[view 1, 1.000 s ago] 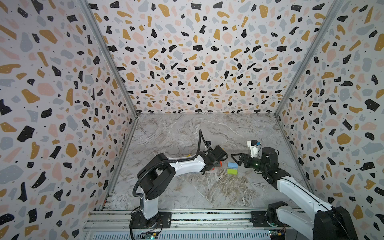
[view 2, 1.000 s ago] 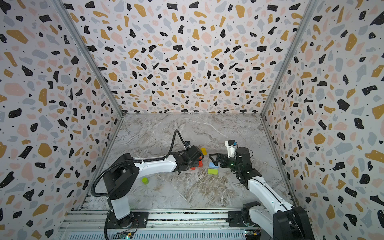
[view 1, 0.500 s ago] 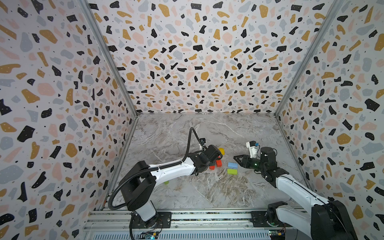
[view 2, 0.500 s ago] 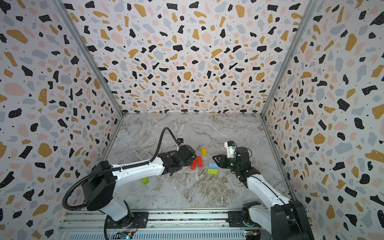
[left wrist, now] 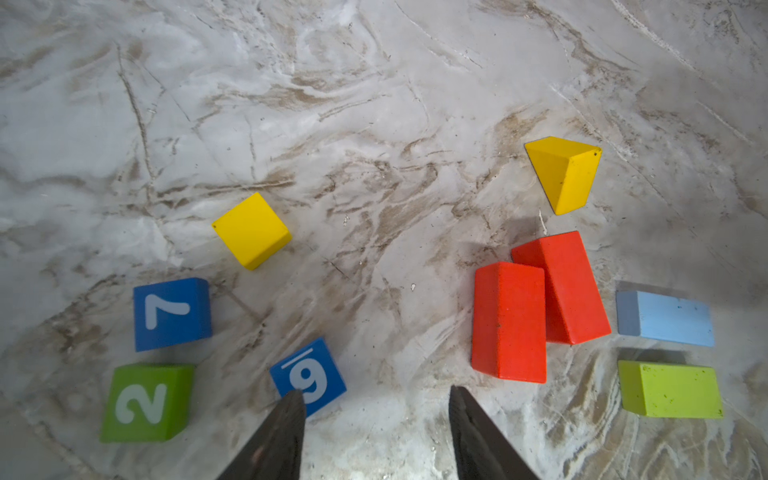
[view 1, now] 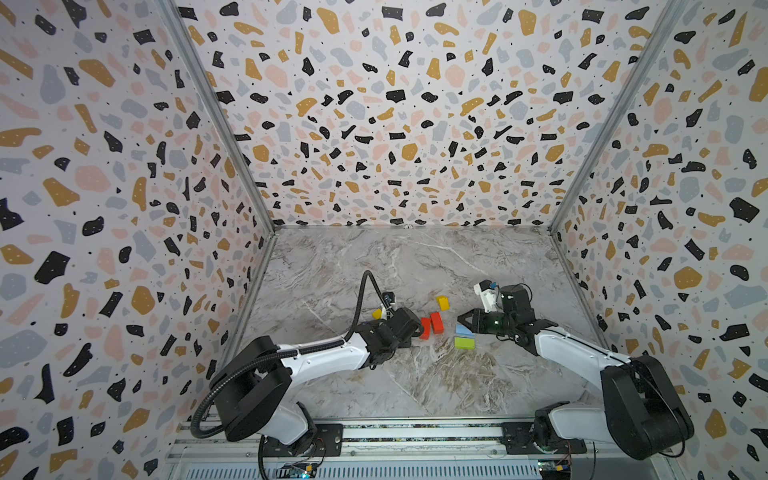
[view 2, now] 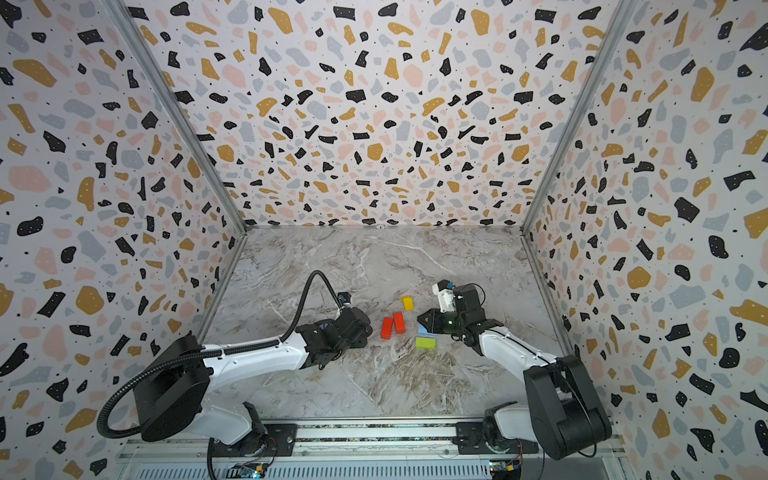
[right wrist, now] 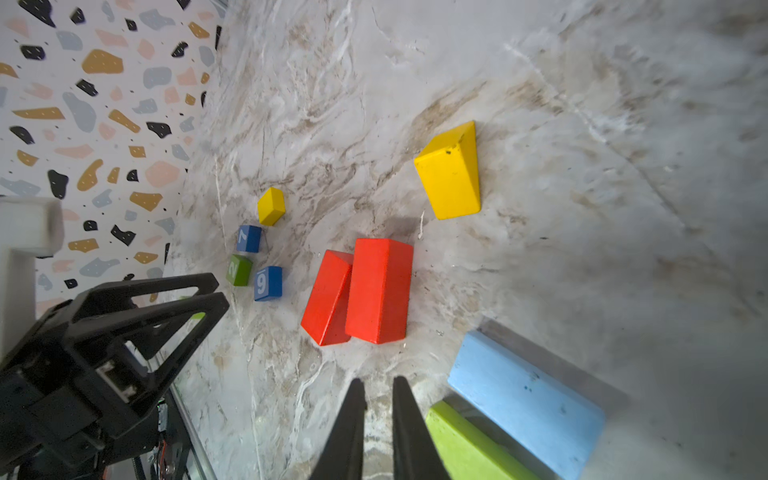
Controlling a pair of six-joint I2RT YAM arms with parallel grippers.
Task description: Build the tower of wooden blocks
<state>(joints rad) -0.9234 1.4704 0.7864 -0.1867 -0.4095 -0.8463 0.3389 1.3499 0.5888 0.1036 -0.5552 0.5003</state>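
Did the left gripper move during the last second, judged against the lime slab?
Yes. In both top views the left gripper has drawn back to the left, away from the lime slab, which stayed put; the red bricks it partly hid now show.

The left gripper (left wrist: 376,392) drew back from the red bricks (view 1: 436,323), uncovering them, and its jaws widened a little. The right gripper (right wrist: 379,381), on the bricks' other side, closed its jaws almost together.

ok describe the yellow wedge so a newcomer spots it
On the marble tabletop, find the two red bricks lying together. Just behind them, towards the back wall, sits the yellow wedge: unlike the yellow cube, it has a sloping face.
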